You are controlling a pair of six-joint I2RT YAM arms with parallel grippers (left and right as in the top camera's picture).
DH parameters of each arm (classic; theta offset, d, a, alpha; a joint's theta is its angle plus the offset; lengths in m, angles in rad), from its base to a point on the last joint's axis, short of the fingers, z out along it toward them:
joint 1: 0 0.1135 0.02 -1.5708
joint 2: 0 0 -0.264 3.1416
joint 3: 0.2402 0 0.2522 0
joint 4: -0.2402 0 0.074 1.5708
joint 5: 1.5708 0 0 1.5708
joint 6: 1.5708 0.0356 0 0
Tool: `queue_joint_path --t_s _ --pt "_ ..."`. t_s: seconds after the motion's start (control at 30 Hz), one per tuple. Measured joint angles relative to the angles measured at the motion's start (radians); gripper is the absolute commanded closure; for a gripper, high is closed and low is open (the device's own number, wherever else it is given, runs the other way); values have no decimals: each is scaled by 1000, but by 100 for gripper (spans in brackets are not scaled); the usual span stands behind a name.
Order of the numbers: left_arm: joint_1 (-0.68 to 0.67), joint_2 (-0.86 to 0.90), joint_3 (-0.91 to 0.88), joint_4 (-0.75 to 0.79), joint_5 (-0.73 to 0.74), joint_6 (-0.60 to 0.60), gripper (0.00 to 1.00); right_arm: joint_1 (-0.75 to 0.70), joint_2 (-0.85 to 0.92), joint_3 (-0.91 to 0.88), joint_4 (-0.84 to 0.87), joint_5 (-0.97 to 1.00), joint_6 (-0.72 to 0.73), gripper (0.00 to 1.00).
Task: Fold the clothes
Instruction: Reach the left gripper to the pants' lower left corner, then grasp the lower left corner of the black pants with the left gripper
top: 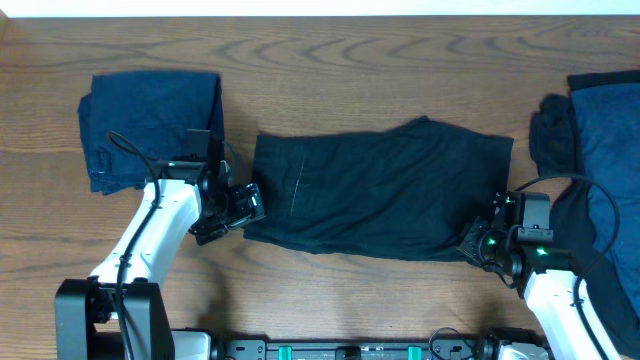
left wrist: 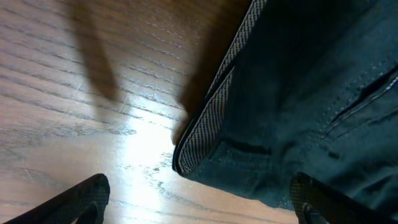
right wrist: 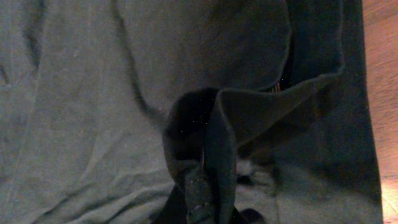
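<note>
The black shorts (top: 375,190) are spread flat on the desk (top: 330,60) across the middle of the overhead frame, with the pale grey waistband strip (left wrist: 214,115) turned out at their left end. A folded navy garment (top: 150,125) is seen at the upper left, and a loose pile of navy and black clothes (top: 600,130) at the right edge.

The left hand (top: 238,205) is held just beside the waistband end with its fingers (left wrist: 81,199) wide apart. Nothing is clamped, and the waistband corner is framed between them. The right hand (top: 480,240) is closed on the lower right corner of the shorts, where a ridge of black cloth (right wrist: 211,124) is gathered into the shut jaws.

The step in hand is judged to be the taking of the left end so that a fold can be made. For this to be done well, the waistband corner should be entered deeply enough that both layers are caught, not the top one alone. The two ends should then be raised evenly, so that the cloth is not dragged or skewed.

No brand, label or writing can be read on any garment.
</note>
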Motion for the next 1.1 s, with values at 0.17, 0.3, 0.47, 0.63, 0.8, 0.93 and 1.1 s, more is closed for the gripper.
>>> queue_joint_path --t_s 0.17,0.3,0.47,0.63,0.8,0.93,1.1 --pt "0 0 0 26 -74 0 7 0 0 0 0 0 0 99" --pt "0 5 0 50 -113 1 9 0 0 0 0 0 0 99" --pt "0 57 0 87 -132 14 17 0 0 0 0 0 0 99" --pt "0 106 0 101 -126 45 24 0 0 0 0 0 0 99" --pt "0 107 0 98 -78 142 24 0 0 0 2 0 0 99" --pt "0 107 0 96 -31 217 24 0 0 0 4 0 0 99" --pt "1 107 0 72 72 320 28 0 0 0 3 0 0 99"
